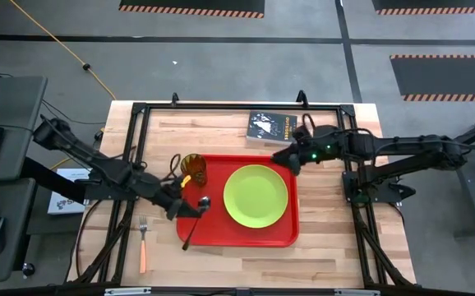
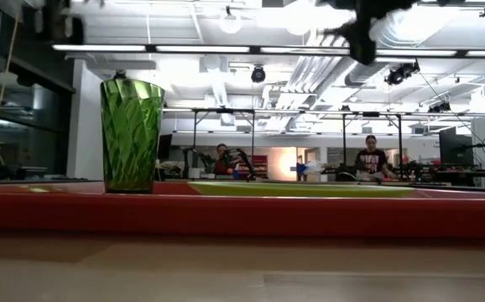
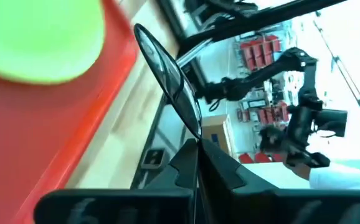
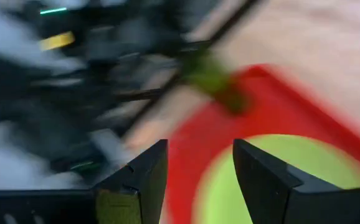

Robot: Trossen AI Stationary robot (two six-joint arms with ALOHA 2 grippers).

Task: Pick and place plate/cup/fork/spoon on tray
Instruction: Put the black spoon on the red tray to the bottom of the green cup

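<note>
- Two arms reach toward the red tray (image 1: 236,237), which lies on the wooden table (image 1: 328,247).
- Left gripper (image 1: 190,210) hovers over the tray's left edge. Its fingers (image 3: 223,171) are pressed together on the spoon (image 1: 196,220), whose oval bowl sticks out past them in the left wrist view.
- Seen from above, the spoon's shiny bowl sits over the tray's left part, just left of the plate (image 1: 256,195); its handle slants down across the tray's near-left corner.
- Right gripper (image 1: 288,157) hangs at the tray's far-right corner, with its jaws spread apart and nothing between them; the right wrist view shows the plate and tray under the gap.
- Lime-green plate lies flat on the tray, right of its middle.
- Green-tinted cup (image 1: 193,169) stands upright in the tray's far-left corner; the low view shows it tall above the red rim.
- Orange-handled fork (image 1: 142,244) lies on the table, well left of the tray's near-left corner.
- Dark book (image 1: 270,128) lies on the table just beyond the tray's far edge.
</note>
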